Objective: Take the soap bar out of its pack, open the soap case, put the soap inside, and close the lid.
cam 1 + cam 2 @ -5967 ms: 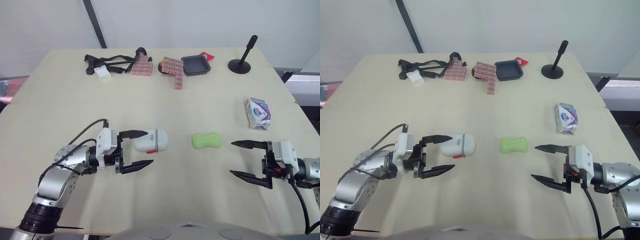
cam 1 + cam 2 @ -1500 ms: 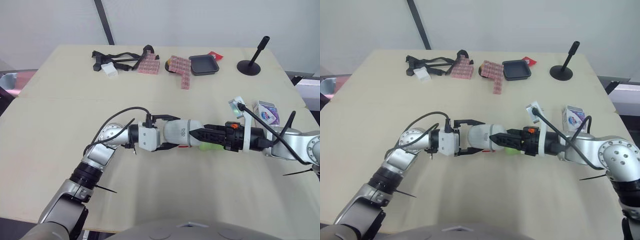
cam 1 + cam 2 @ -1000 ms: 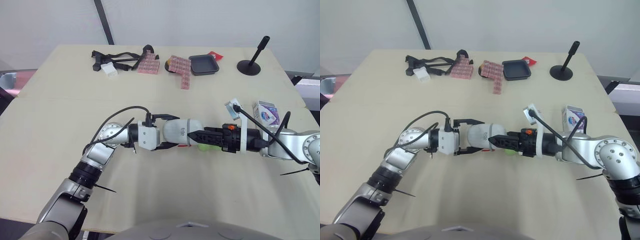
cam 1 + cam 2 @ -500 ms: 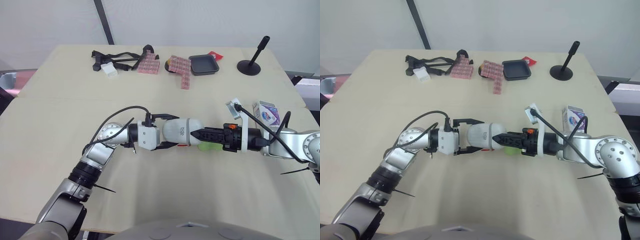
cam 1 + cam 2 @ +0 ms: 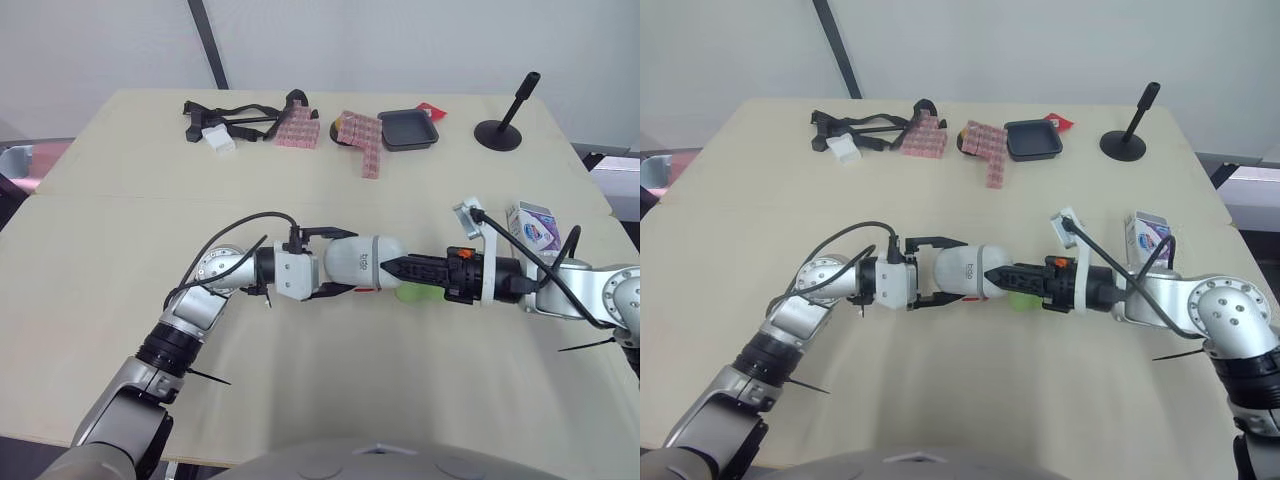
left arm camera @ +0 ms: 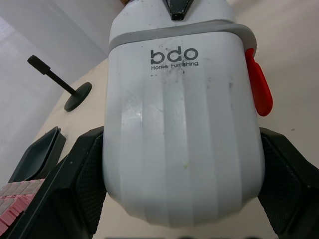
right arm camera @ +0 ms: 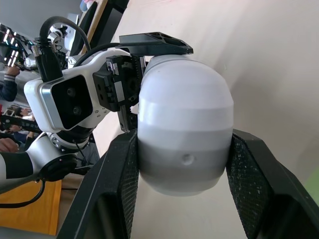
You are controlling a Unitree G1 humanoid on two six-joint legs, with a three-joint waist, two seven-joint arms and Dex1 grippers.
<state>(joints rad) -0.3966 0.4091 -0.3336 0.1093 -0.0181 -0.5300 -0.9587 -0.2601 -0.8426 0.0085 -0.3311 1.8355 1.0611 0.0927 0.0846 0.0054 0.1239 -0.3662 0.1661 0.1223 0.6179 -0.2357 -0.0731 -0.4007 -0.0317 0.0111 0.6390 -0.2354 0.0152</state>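
Centrally on the counter (image 5: 110,230) the white soap case (image 5: 362,264) lies lengthwise between the two arms; the left fingers (image 6: 82,174) are clamped on its rounded rear end, one on each side; the right fingers (image 7: 117,189) are clenched on the opposite end, touching it on both sides; whether the case rests on the counter or hangs just above it cannot be told. Its lid looks seated along the grey band, with the red latch (image 6: 259,89) at one side; whether the latch is undone is hard to make out. The green soap (image 5: 410,292) lies on the counter beneath the right fingers, mostly hidden by them; its pack (image 5: 530,222) stands well apart, near the counter's right edge, partly crossed by a cable.
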